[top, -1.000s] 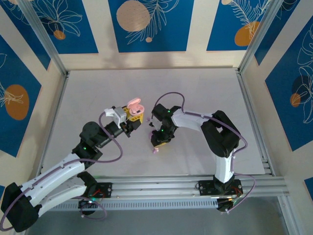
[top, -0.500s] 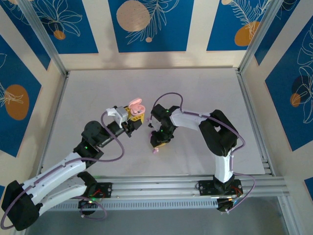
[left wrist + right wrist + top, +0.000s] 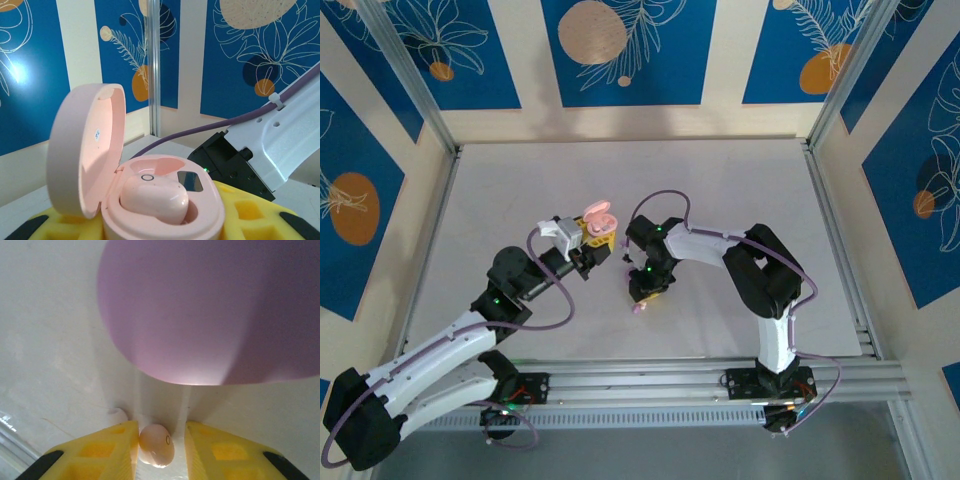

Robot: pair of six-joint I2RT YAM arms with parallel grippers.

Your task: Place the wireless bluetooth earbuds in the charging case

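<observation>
A small, glossy, pale pink plastic earbud (image 3: 157,444) lies on the white tabletop (image 3: 45,340) between the right fingers (image 3: 107,455). Their yellow pads stand spread to either side of it. The earbud sits right against one pad with a clear gap to the other, so they are not pinching it. Beyond the fingertips, close to the lens, hangs a large blurred purple shape (image 3: 200,310); I cannot tell what it is. From overhead, the right fingers (image 3: 648,292) point down at the tabletop (image 3: 500,200), with a tiny pink nub (image 3: 640,310) just off their tips.

A second pale pink earbud (image 3: 155,200) sits seated in one well of the pink oval plastic charging case (image 3: 200,212), whose lid (image 3: 85,145) stands hinged open and upright. The left fingers (image 3: 250,215) pinch this case, with a yellow pad on each side of its base. From overhead, the case (image 3: 599,215) sits at the tips of the left fingers (image 3: 592,238), near the right fingers but apart from them. Past the case, the left wrist view shows a purple cable (image 3: 200,132) running along the right arm's white link (image 3: 285,135)
</observation>
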